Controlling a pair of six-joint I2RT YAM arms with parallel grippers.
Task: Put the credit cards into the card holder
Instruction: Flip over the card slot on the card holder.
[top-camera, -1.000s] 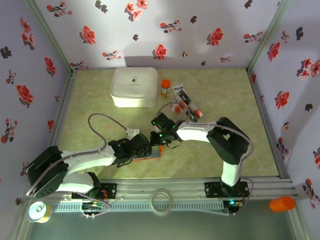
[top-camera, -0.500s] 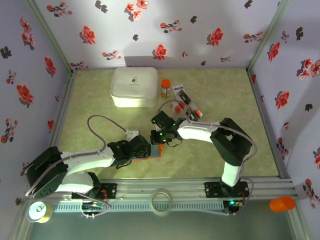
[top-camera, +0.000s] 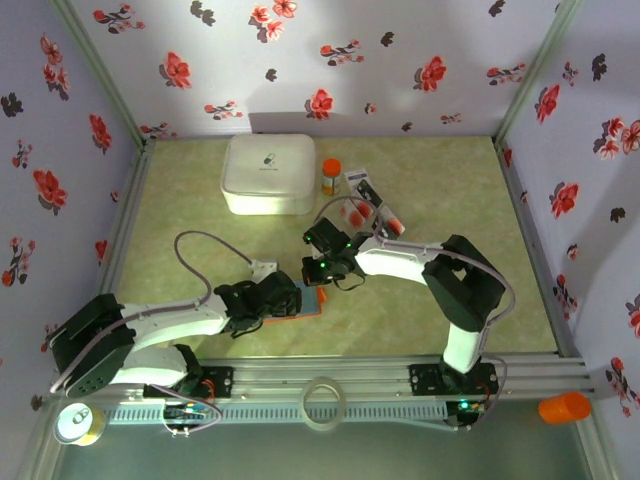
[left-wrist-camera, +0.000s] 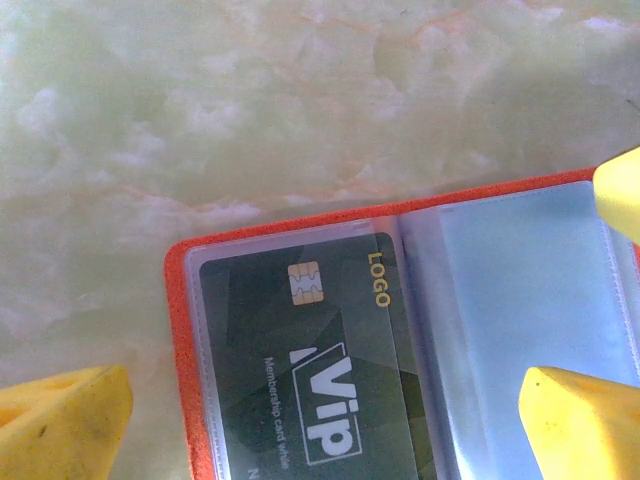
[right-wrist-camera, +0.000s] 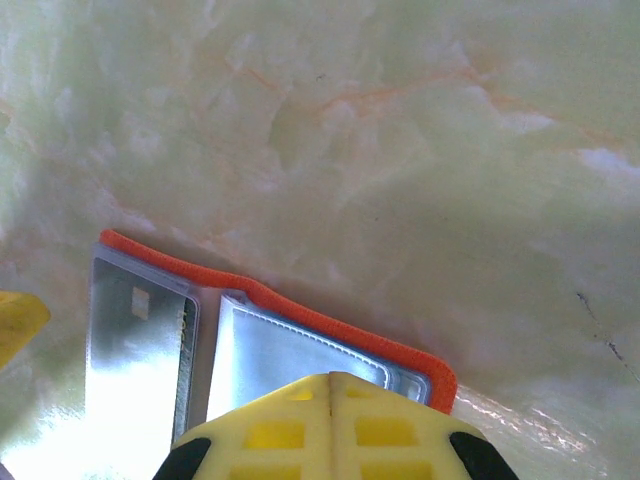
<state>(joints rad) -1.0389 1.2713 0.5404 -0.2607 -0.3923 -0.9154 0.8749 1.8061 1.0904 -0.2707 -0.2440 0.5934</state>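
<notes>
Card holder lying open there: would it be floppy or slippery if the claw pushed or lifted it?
Probably floppy: the holder lies open flat, with thin clear sleeves. It likely slides easily, as the table looks smooth and glossy. The card in one sleeve should stiffen that half a little.

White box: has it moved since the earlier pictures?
No. The white box sits where it did, against the back edge of the table.

left arm (top-camera: 170, 320): white links and black joints are seen, grey cable (top-camera: 195, 245) looped at its 12 o'clock | right arm (top-camera: 400, 262): white links, black joints, green light (top-camera: 322, 265) | bases (top-camera: 455, 380): black, at 6 o'clock | left fingers (left-wrist-camera: 62, 425): yellow | right fingers (right-wrist-camera: 290, 430): yellow, square recesses, black corners
</notes>
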